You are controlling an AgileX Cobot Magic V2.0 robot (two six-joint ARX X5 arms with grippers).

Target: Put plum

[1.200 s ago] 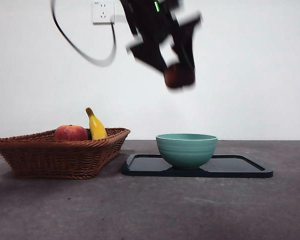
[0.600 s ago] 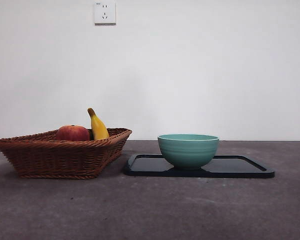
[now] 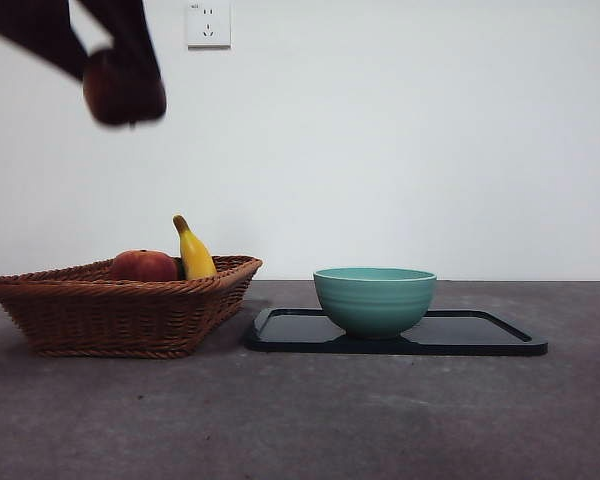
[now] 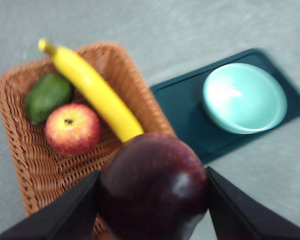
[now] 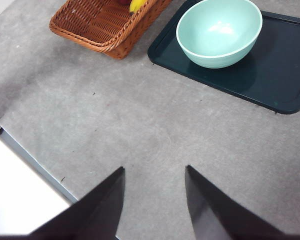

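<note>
Left hand (image 3: 120,85) hangs high above the basket (image 3: 120,305), clamped on the plum (image 4: 152,185). Right hand (image 5: 155,200) waits partly open over the grey tabletop (image 5: 140,125); white wall behind.

We see open air above the basket (image 3: 120,310), where the banana (image 3: 194,252) stands tallest beside the apple (image 3: 142,266) and avocado (image 4: 47,96). The bowl (image 3: 374,300) fills the tray's (image 3: 480,335) left part; the table (image 3: 300,420) in front lies bare.
</note>
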